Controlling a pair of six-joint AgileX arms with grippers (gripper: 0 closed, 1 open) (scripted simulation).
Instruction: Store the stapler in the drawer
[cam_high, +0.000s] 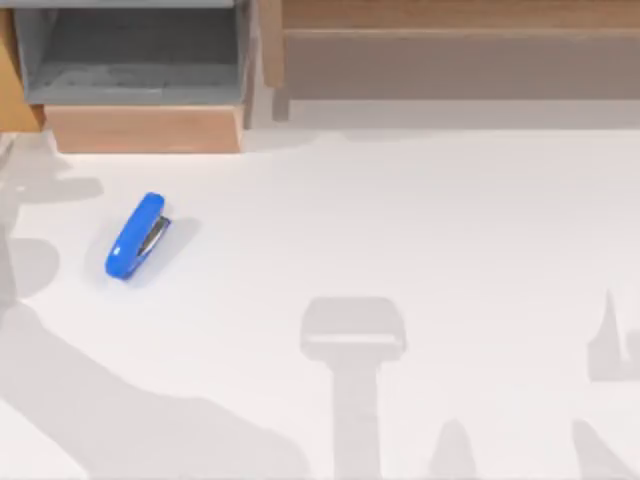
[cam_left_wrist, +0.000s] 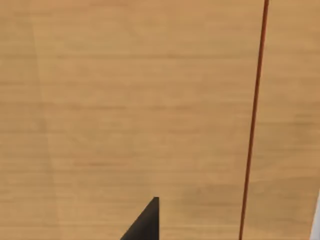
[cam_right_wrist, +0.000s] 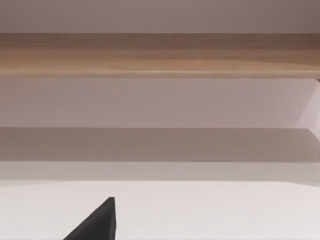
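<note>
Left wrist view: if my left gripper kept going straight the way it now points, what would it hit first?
Most likely the tan wooden panel facing the camera, with a thin red line down it. How far off it stands is unclear.

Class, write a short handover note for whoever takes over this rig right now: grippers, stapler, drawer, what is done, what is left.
Grippers: I cannot tell whether either is open or shut; neither holds anything.
Stapler: lying on the white table, left side, in front of the drawer, untouched.
Drawer: pulled open at the top view's upper left, nothing visible inside.
Done: drawer open.
Left: pick up the stapler, place it in the drawer.
</note>
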